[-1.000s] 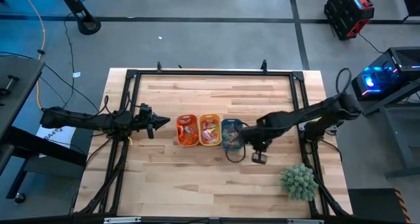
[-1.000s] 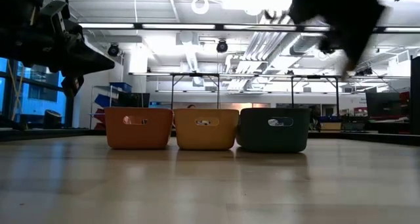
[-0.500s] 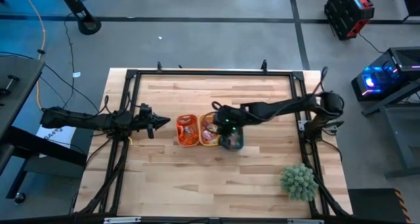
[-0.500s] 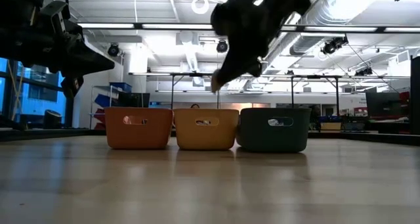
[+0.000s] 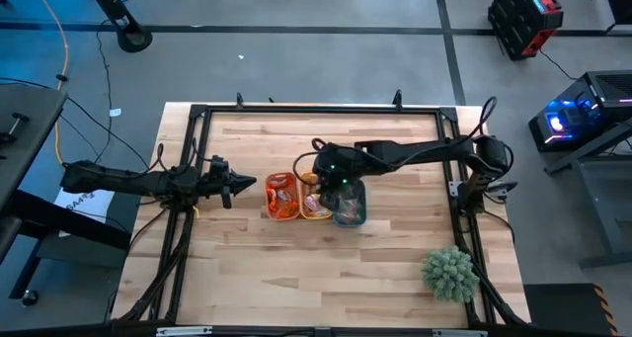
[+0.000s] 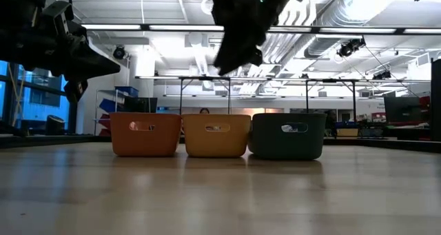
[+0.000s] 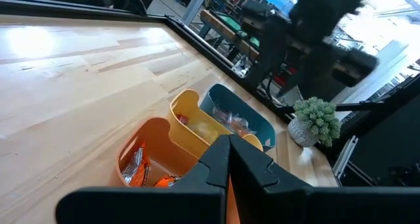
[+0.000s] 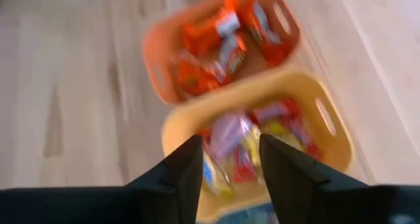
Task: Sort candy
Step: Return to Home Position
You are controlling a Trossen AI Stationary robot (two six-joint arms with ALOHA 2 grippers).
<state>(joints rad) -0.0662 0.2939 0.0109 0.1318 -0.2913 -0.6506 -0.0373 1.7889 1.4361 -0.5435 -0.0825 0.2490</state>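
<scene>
- My right claw (image 8: pixel 228 175) hangs open and empty above the yellow oblong plastic tray (image 8: pixel 249 92) of small wrapped candy (image 8: pixel 226 135), at the wooden table (image 5: pixel 395 268)'s middle.
- My left claw (image 5: pixel 252 186) hovers closed, toward the table's left edge.

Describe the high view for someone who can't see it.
From above, the right end effector hovers over the yellow tray, between an orange tray and a teal tray, all holding candy, on a wooden table. The left end effector waits at the left; a green plant stands at a corner.
</scene>
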